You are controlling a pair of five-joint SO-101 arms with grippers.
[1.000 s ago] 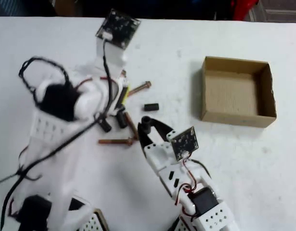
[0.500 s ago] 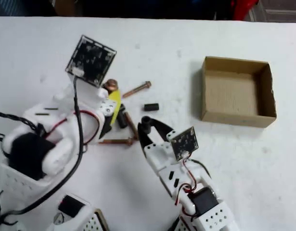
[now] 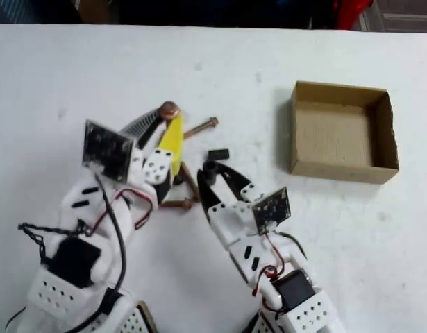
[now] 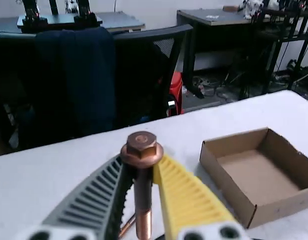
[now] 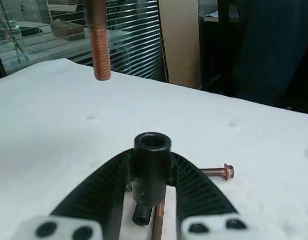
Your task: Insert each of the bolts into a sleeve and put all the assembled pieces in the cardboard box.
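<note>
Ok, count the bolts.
4. First bolt upright in the left pincer; second bolt lying apart, toward the cardboard box; third bolt and fourth bolt lying beside the right pincer, partly covered. Others may be hidden.

Your bench (image 3: 352,257): white top, faint scuffs.
Beyond its far edge you have:
- black mesh chair (image 4: 154,60), dark blue garment (image 4: 73,80) draped over back
- red item (image 4: 177,92) low behind chair
- dark desk (image 4: 214,20) past chair, second desk (image 4: 68,21) near it
- floor (image 4: 219,97) with cables, clutter

Right wrist view gives you: window blinds (image 5: 128,35), slats horizontal, daylight through; beige panel (image 5: 179,40) beside them; dark furniture (image 5: 264,50) adjoining.
</note>
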